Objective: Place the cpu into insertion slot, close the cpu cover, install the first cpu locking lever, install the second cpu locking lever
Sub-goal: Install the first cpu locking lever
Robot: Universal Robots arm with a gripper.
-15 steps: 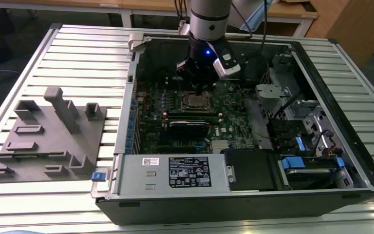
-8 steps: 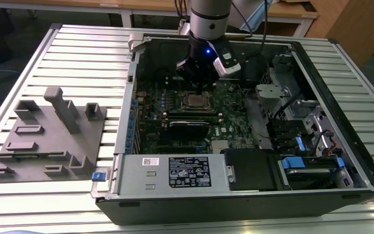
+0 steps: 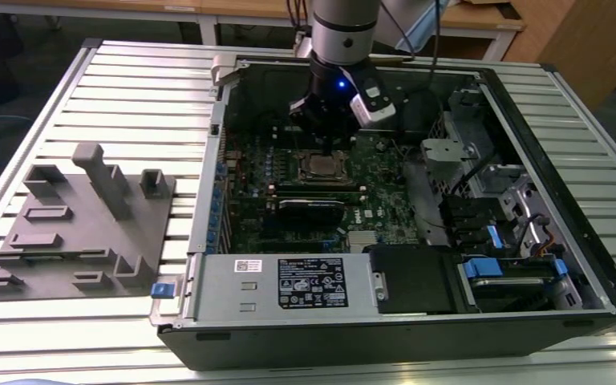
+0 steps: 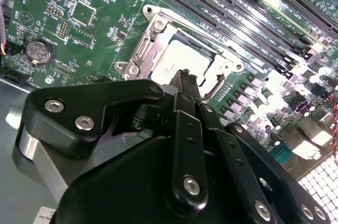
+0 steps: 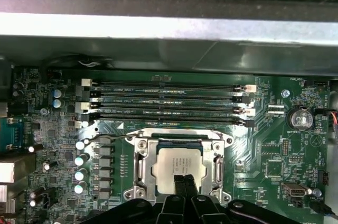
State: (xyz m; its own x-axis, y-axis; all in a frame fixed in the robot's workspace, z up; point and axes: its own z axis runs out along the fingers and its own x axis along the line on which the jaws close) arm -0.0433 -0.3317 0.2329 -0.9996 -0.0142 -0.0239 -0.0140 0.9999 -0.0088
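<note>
Your gripper [image 3: 326,144] hangs inside the open pc case [image 3: 394,345], low over the board [image 3: 383,204], right at the socket. The case lies on its side on a slatted table [image 3: 126,72]. A grey block [image 3: 83,224] w/ slots & posts sits on that table at the exterior view's left, apart from the case. The power supply [image 3: 286,285] fills the near end of the case.

The cpu [image 5: 177,168] sits flat in the socket, silver top up. The cpu cover [image 5: 142,168] is down flat around it, w/ the chip showing thru the square opening. In the second wrist view you get the same: cpu [image 4: 179,63] framed by the cover [image 4: 148,49].

In both wrist views the gripper's fingers [image 5: 179,189] look pressed together w/ nothing between them. The tips come in over the cpu edge on the side away from the memory slots [image 5: 166,102]. Whether they touch the chip or the cover, you can't tell from these pics.

A thin wire lever [image 5: 108,137] runs along the socket edge on the memory-slot side. You can't tell whether it's hooked under its catch.

The coin battery [image 5: 301,118] sits near the socket, on the board's edge side, well clear of the gripper.
</note>
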